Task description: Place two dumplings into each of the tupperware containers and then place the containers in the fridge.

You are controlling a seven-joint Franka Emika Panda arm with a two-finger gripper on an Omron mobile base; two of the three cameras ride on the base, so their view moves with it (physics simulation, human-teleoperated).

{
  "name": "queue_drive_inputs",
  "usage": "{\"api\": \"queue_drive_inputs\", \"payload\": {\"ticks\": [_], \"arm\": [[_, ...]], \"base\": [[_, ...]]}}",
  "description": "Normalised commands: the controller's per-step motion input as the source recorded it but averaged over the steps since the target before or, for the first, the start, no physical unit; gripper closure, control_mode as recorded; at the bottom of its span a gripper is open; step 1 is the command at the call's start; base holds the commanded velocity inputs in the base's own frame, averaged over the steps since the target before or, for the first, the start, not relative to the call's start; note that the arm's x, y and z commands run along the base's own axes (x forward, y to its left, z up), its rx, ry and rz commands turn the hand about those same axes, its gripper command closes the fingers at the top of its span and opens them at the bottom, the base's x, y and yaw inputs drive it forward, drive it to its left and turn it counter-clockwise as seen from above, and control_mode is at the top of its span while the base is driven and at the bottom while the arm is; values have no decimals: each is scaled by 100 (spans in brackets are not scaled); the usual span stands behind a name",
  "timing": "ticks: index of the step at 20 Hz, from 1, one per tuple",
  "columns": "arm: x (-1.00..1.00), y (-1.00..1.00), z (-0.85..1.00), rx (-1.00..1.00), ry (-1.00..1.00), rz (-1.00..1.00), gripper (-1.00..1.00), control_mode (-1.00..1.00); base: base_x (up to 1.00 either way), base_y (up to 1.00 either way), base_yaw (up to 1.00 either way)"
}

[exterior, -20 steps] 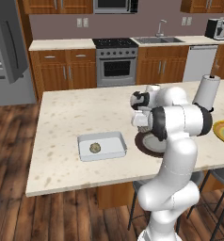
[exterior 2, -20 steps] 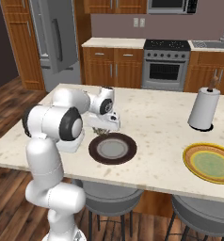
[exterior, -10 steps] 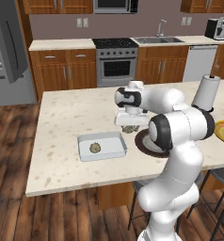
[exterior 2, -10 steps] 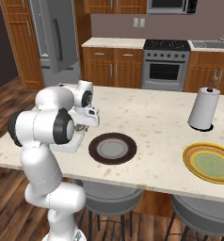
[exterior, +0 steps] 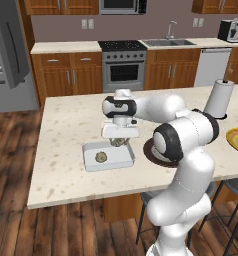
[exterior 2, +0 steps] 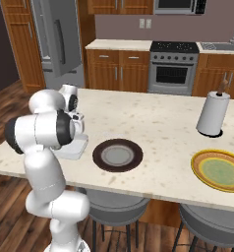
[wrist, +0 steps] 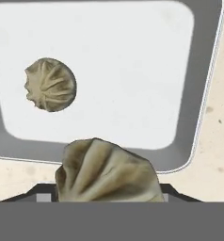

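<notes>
Hovering over the tray's edge, the claw (exterior: 120, 142) pinches a dumpling (exterior: 118, 142), having swung left from the brown plate (exterior: 153, 152).
Left view: second dumpling (exterior: 100, 157) lies in the tray (exterior: 108, 156) on the counter (exterior: 66, 125). Right view: arm hides the tray; paper towel (exterior 2: 211, 114), yellow plate (exterior 2: 221, 170), fridge (exterior 2: 57, 39). Hand view: dumpling (wrist: 107, 174) held over the rim (wrist: 198, 127).

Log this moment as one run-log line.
gripper: shut on dumpling | position: over container | container: one dumpling inside | brown plate: bare
</notes>
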Motion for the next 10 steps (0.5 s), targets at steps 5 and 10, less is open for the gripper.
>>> {"api": "queue_drive_inputs", "payload": {"ticks": [5,10], "arm": [[24,33,-65,0,-1,0,100,-100],[33,4,-44,0,0,0,100,-100]], "base": [[0,0,0],[0,0,0]]}}
